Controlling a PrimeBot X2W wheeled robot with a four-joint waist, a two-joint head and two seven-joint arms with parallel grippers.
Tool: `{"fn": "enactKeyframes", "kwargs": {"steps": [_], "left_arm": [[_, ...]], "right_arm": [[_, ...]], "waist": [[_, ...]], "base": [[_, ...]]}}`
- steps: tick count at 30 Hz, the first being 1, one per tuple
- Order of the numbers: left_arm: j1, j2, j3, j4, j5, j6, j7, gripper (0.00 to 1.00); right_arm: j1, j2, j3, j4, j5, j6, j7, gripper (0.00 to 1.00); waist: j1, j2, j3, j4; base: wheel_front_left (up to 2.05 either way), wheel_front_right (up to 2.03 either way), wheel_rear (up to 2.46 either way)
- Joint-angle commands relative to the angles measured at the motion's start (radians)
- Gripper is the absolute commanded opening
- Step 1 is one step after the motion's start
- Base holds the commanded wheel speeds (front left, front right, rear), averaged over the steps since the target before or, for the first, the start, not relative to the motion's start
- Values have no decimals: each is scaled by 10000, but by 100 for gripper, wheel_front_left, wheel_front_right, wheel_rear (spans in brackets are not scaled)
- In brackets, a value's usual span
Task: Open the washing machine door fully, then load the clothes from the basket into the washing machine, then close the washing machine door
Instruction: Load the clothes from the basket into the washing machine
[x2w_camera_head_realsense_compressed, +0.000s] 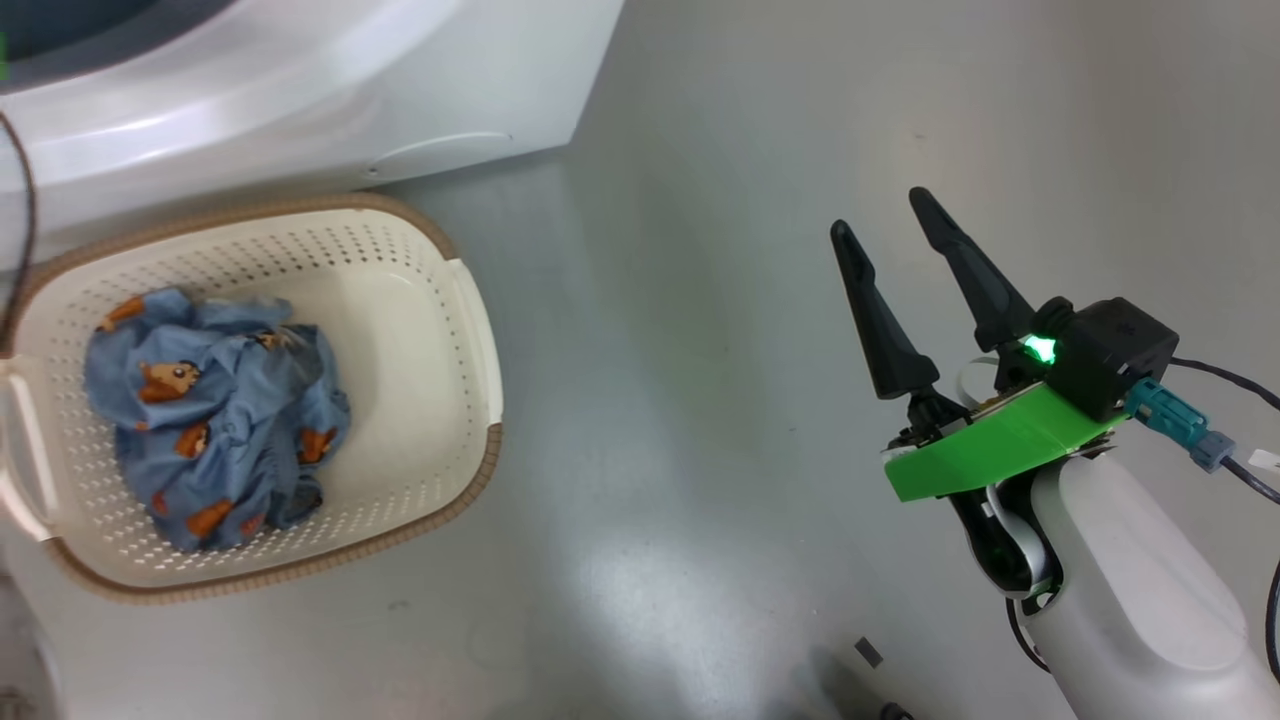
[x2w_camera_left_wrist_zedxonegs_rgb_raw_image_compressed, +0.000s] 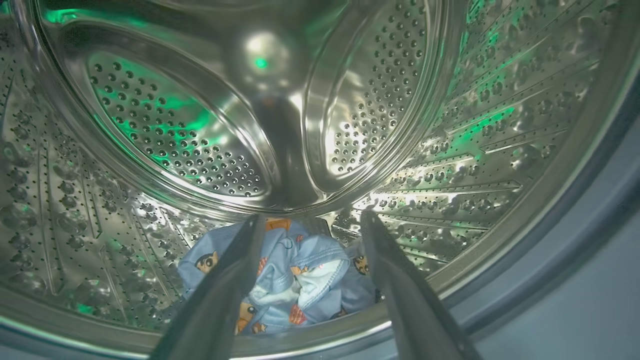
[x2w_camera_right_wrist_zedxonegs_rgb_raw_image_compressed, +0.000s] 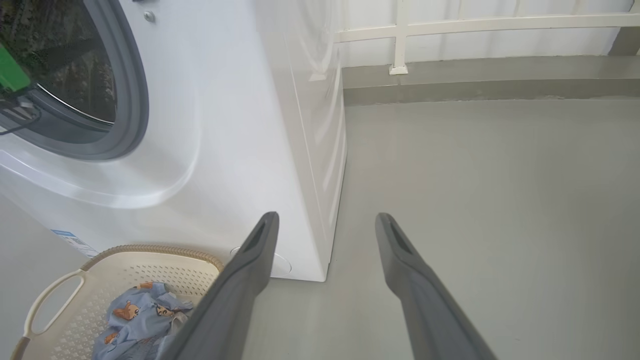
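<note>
My left gripper (x2w_camera_left_wrist_zedxonegs_rgb_raw_image_compressed: 311, 220) is inside the steel drum of the washing machine (x2w_camera_left_wrist_zedxonegs_rgb_raw_image_compressed: 450, 150), jaws open and empty. Below its fingertips a light blue bear-print garment with a cream-white piece (x2w_camera_left_wrist_zedxonegs_rgb_raw_image_compressed: 295, 280) lies loose on the drum floor. On the grey floor in front of the white washing machine (x2w_camera_head_realsense_compressed: 300, 90) stands the cream basket (x2w_camera_head_realsense_compressed: 470, 330), holding more of the blue bear-print clothes (x2w_camera_head_realsense_compressed: 215, 415). My right gripper (x2w_camera_head_realsense_compressed: 880, 212) hangs open and empty over bare floor, well to the right of the basket. The washing machine door is out of view. The basket (x2w_camera_right_wrist_zedxonegs_rgb_raw_image_compressed: 65, 290) and clothes (x2w_camera_right_wrist_zedxonegs_rgb_raw_image_compressed: 140, 320) also sit at the right wrist view's lower left.
The machine's side panel (x2w_camera_right_wrist_zedxonegs_rgb_raw_image_compressed: 320, 140) ends at open grey floor (x2w_camera_right_wrist_zedxonegs_rgb_raw_image_compressed: 475, 200). A low white railing (x2w_camera_right_wrist_zedxonegs_rgb_raw_image_compressed: 450, 25) and a grey kerb run along the far wall. A dark cable (x2w_camera_head_realsense_compressed: 25, 200) hangs at the head view's left edge.
</note>
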Motion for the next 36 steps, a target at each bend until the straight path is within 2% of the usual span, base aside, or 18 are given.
{"fn": "enactKeyframes", "kwargs": {"steps": [1,18,36], "left_arm": [[397,254,207,-546,-39,78,-53,100],[3366,-850,1008,-2651,351,-47,-53,100],[6607,-1709,1194,-3793,477,-259,-53,100]], "right_arm": [[196,-97,79,-173,116,44,-80,100],[706,-427,-166,79,185,44,-80,100],[2146,-1014,-547,263,346,44,-80,100]], "waist": [[0,0,-205,209],[0,0,-1924,1127],[0,0,-4002,1982]], "base": [[0,0,0],[0,0,0],[0,0,0]]}}
